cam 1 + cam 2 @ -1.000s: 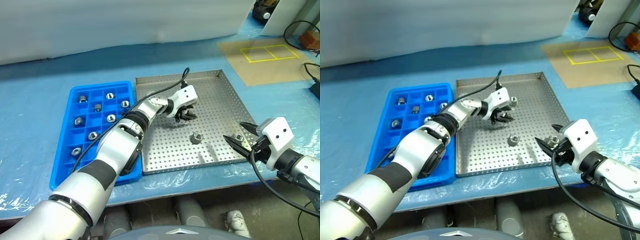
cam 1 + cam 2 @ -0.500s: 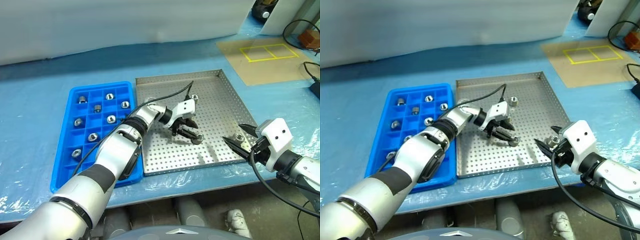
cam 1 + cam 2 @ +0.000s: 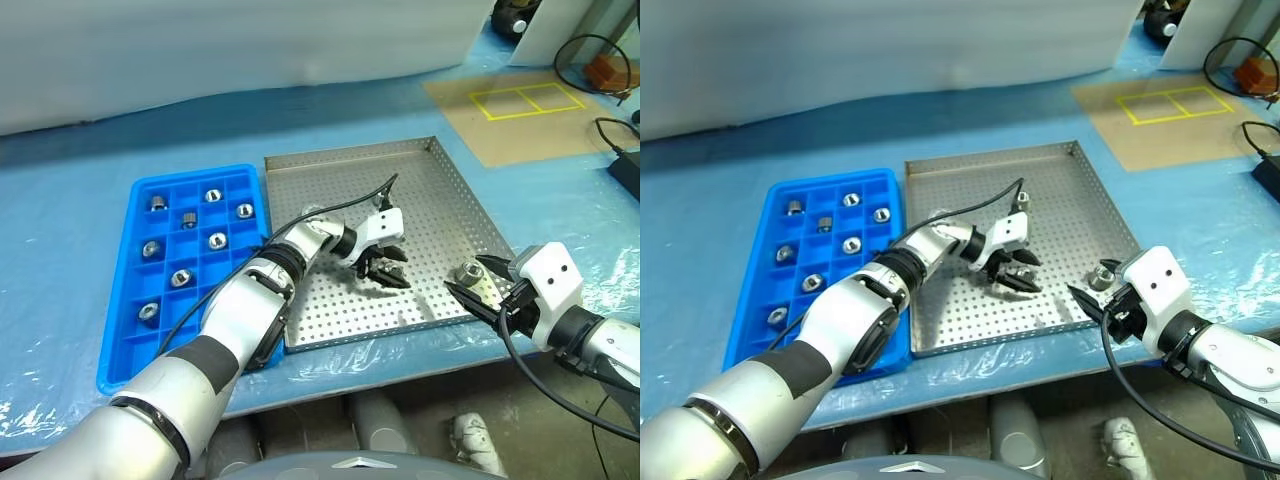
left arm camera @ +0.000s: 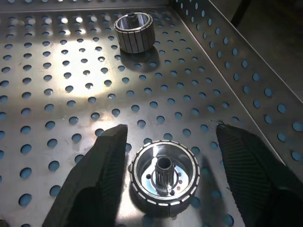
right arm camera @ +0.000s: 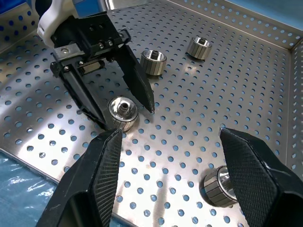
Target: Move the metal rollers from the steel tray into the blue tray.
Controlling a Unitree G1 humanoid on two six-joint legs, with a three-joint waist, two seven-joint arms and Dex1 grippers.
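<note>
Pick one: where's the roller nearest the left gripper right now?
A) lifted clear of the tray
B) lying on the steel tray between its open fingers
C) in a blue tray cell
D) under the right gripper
B: the roller sits on the steel tray, the left gripper fingers spread either side.

I count two trays on the table: a blue tray on the left and a steel tray on the right. The blue tray holds eight rollers, each in its own cell. On the steel tray I count four rollers through the right wrist camera: two at the far side, one in the middle and one at the near right edge. That makes twelve rollers in all.
</note>
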